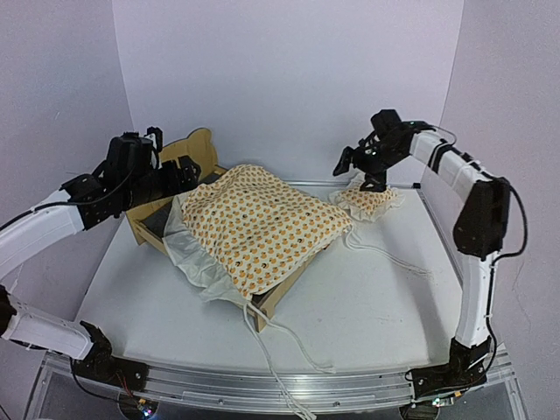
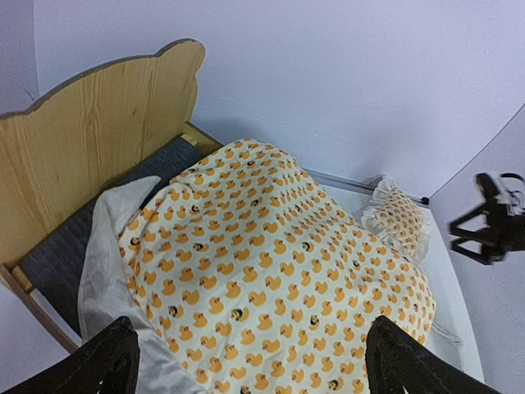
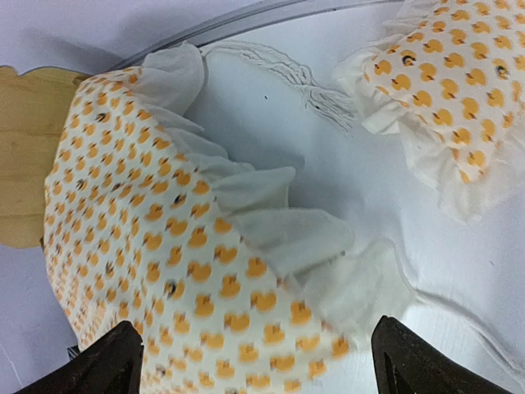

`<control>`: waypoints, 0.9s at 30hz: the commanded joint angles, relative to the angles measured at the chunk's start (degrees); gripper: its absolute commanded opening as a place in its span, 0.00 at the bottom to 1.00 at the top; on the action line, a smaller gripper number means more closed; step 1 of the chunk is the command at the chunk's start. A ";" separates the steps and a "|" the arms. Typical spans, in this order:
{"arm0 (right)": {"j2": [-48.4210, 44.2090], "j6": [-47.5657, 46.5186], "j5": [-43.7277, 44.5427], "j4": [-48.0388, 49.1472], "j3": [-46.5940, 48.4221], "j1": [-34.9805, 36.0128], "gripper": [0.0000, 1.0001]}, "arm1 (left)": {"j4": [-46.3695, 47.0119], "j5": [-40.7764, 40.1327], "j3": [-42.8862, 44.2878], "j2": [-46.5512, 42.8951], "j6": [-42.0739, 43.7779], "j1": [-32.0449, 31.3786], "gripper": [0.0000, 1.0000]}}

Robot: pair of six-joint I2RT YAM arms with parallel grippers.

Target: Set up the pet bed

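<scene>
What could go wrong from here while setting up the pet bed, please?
The orange duck-print, white-ruffled bedding lies skewed on the light plywood pet bed, overhanging its side; a tug could pull it off. Its long white strings trail past the near edge of the white table and might catch there.
</scene>
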 commanded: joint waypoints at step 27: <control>-33.62 10.30 -7.34 12.43 -42.31 12.58 0.98 | -16.29 14.64 47.10 57.95 27.71 21.77 0.57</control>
